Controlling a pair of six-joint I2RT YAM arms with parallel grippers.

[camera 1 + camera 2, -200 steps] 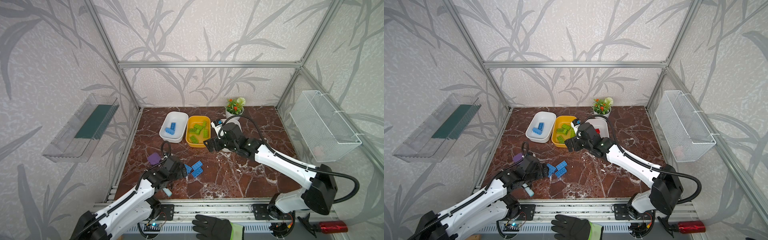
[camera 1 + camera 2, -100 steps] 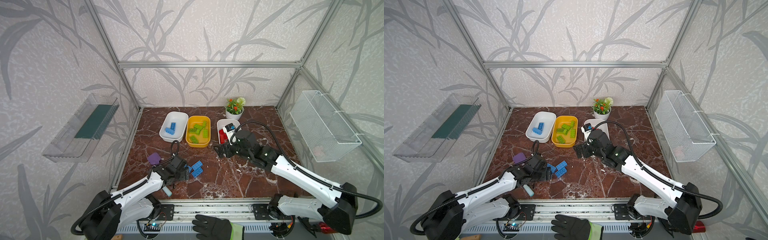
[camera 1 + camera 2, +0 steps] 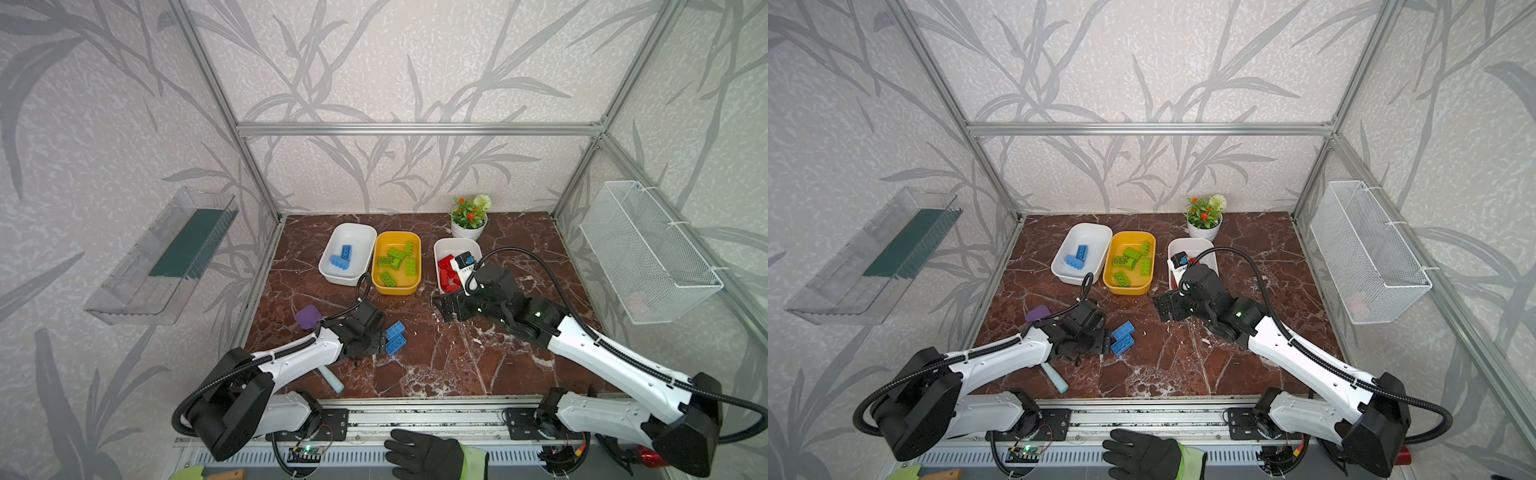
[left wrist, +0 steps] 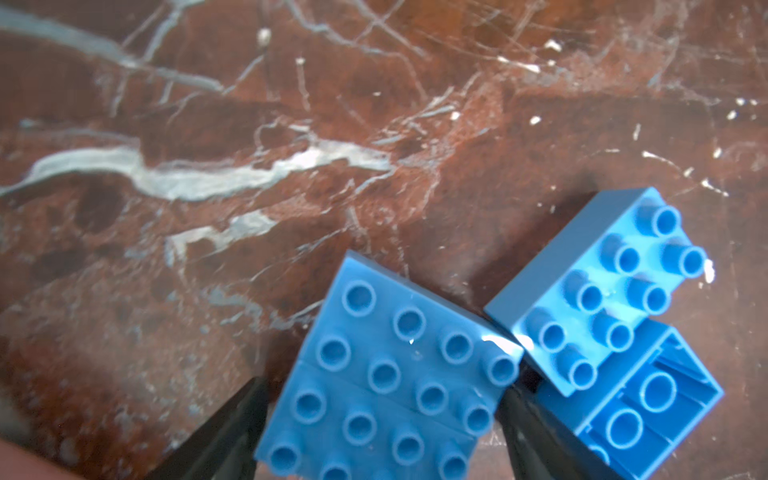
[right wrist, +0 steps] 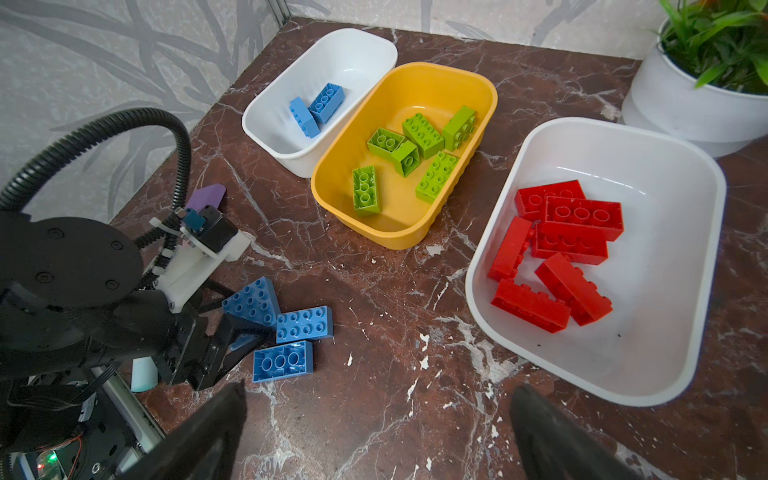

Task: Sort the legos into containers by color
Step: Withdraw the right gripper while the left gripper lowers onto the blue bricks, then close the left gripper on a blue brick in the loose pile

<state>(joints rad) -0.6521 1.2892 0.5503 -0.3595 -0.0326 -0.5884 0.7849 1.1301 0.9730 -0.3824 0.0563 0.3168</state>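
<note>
Marble table (image 3: 436,365) open at centre — left pincer (image 4: 383,390) straddles blue legos (image 4: 407,324).

My left arm (image 3: 291,361) reaches low and forward, the left gripper (image 4: 382,395) angled down with jaws partly apart, while my right arm (image 3: 602,357) holds the right gripper (image 5: 378,395) hovering, jaws wide.
</note>
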